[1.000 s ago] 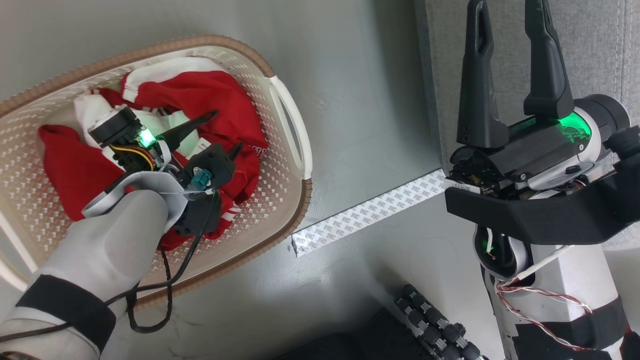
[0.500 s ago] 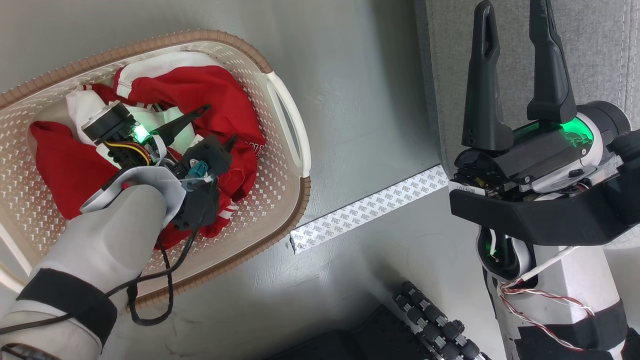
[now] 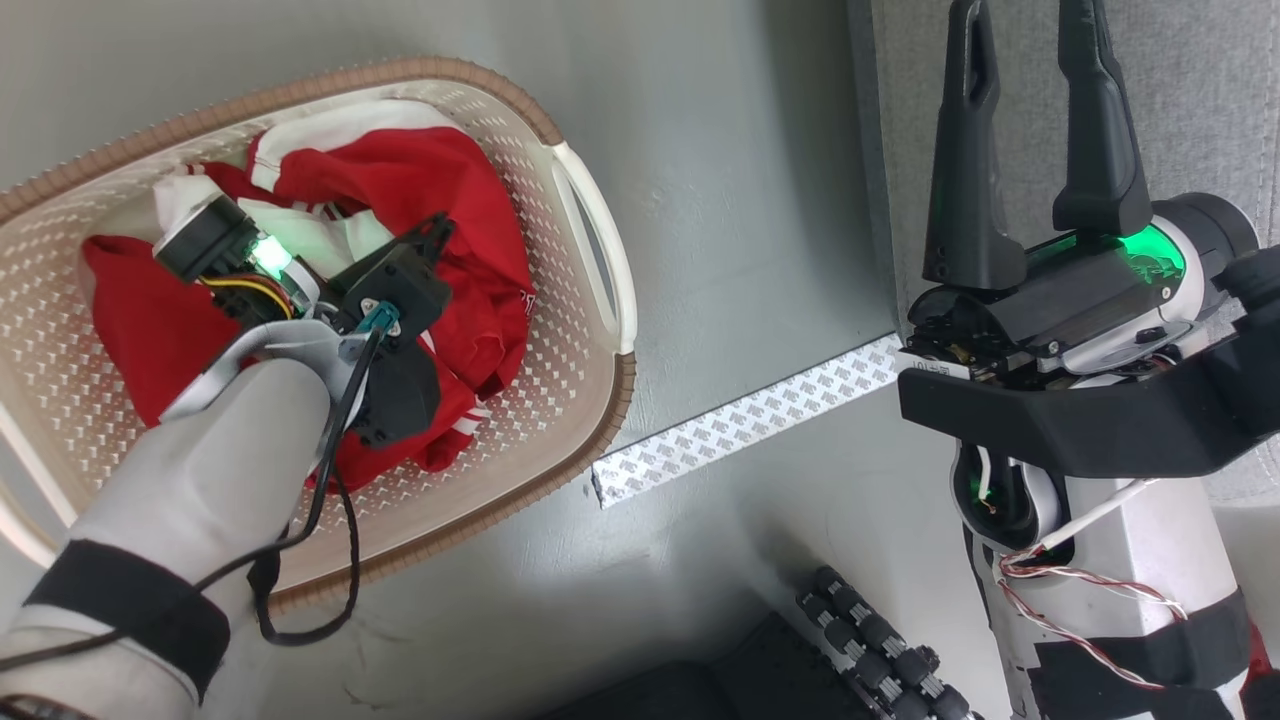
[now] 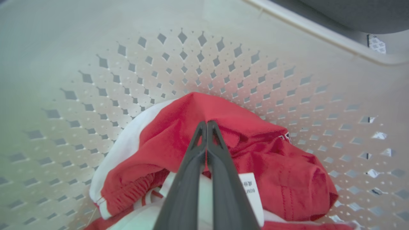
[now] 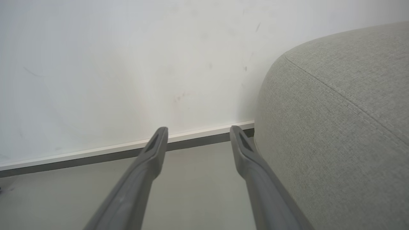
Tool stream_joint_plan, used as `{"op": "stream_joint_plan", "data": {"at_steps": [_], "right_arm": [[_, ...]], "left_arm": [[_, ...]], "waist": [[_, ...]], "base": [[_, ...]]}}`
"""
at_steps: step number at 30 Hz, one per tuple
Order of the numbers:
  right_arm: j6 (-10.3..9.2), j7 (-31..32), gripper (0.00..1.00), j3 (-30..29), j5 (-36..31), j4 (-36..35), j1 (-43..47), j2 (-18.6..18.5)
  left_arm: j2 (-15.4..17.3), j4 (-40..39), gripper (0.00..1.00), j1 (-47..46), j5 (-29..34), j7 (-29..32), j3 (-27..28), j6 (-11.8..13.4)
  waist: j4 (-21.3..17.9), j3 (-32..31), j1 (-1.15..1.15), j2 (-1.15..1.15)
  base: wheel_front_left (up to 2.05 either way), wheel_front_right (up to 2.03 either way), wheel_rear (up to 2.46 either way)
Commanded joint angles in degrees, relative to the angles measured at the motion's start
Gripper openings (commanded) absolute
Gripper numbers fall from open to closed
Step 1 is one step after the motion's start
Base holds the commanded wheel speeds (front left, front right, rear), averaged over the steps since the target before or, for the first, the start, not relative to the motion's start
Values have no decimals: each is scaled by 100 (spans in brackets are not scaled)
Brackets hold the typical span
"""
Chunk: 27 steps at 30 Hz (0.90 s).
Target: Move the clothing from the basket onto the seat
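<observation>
Inside the basket, the left gripper held its fingers pinched together on the red-and-white clothing. Well right of the basket stood the right gripper, fingers parted, and the seat. A tape strip lay just beside the basket.

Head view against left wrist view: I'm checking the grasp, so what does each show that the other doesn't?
Head view: the open right hand by the grey seat, a tape strip on the floor, the basket's brown rim. Left wrist view: the left hand shut, tips pinching a fold of red clothing, beside a white label. Shared: red-and-white clothing inside the cream basket.
</observation>
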Motion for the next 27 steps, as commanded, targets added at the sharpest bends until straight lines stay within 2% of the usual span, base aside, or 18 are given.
{"op": "stream_joint_plan", "data": {"at_steps": [1,18,27], "right_arm": [[4,-11,100,1,-24,52,-65,13],[4,-12,100,48,-335,416,385,9],[4,-11,100,69,-583,697,900,-102]], "left_arm": [[51,-77,0,148,-49,-23,26,2],[115,-1603,0,1596,-763,-24,725,494],[-88,-2615,0,2600,-1010,-25,1333,616]], "waist": [[59,-102,0,0],[505,-1595,0,0],[884,-2669,0,0]], "base": [[0,0,0],[0,0,0],[0,0,0]]}}
